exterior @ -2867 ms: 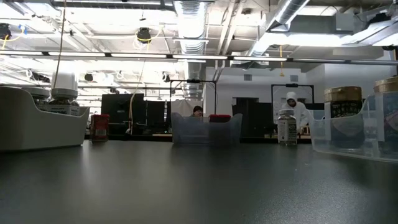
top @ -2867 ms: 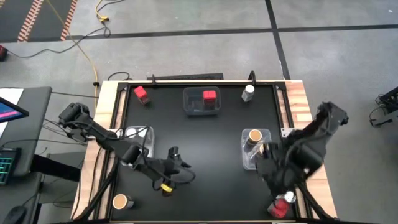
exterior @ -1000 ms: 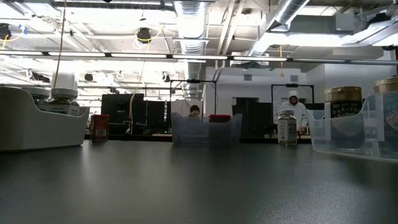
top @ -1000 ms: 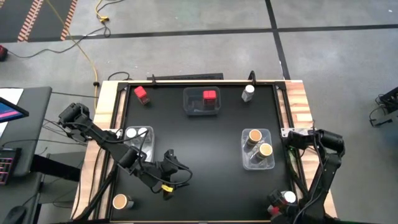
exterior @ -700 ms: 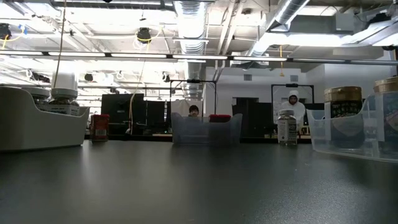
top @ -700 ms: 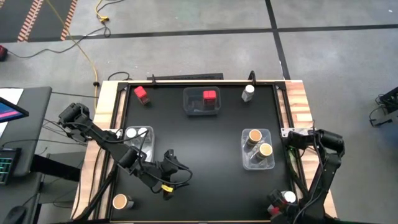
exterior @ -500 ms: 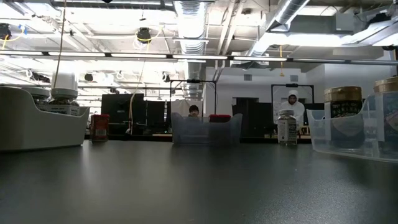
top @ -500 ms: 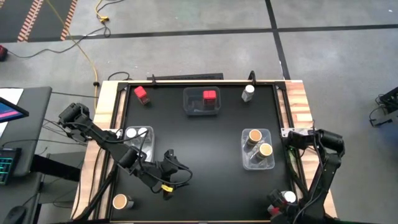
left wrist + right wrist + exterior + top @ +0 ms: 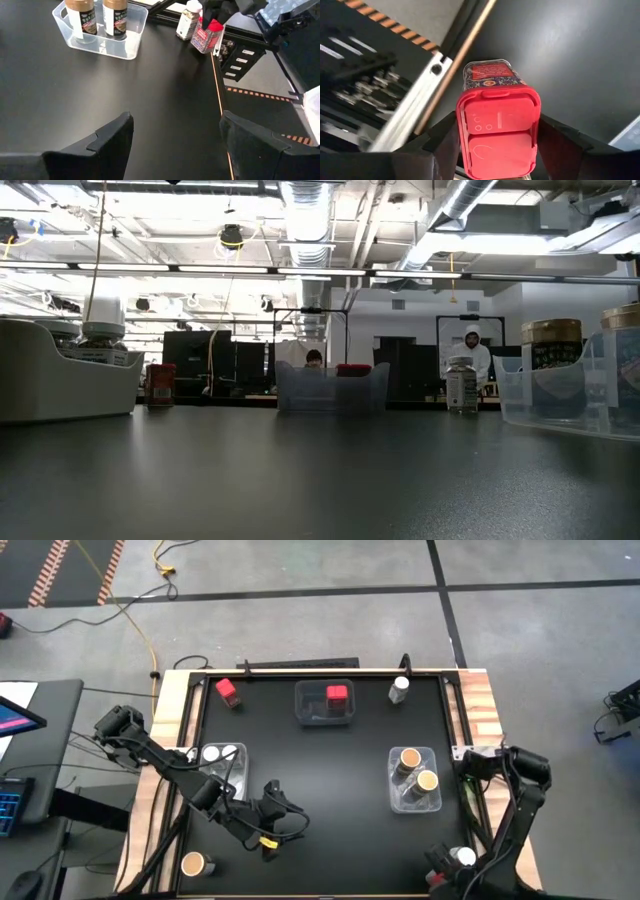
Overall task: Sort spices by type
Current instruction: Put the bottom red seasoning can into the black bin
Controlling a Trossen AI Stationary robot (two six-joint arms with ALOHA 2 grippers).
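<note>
A red square-topped spice container [image 9: 497, 132] sits between the fingers of my right gripper [image 9: 443, 875] at the table's near right corner. The left wrist view shows it too [image 9: 205, 36], under the right gripper. A white-capped jar [image 9: 463, 857] stands right beside it. My left gripper [image 9: 175, 145] hovers open over the near left part of the table [image 9: 270, 818] with nothing between its fingers. Other spices: a red one [image 9: 227, 691] at the far left, a white-capped one [image 9: 400, 688] at the far right, and a tan-lidded jar [image 9: 194, 864] at the near left. My right gripper pinches the red container between its two fingers, one on each of two opposite sides at the cap [image 9: 461, 131]. The fingers come from above, pointing down. The container leans a little in the left wrist view; whether its base is off the table, I cannot tell.
A clear bin [image 9: 413, 802] right of centre holds two brown-lidded jars. A far-middle bin [image 9: 310, 712] holds a red container. A bin [image 9: 236, 772] at the left holds white-capped jars. The table's metal rail [image 9: 425, 85] runs close to the right gripper. The black middle is bare.
My right gripper has come down and moved toward the table's near edge, at the near right corner, and now covers more of the red container in the high view. The left arm has kept still.
</note>
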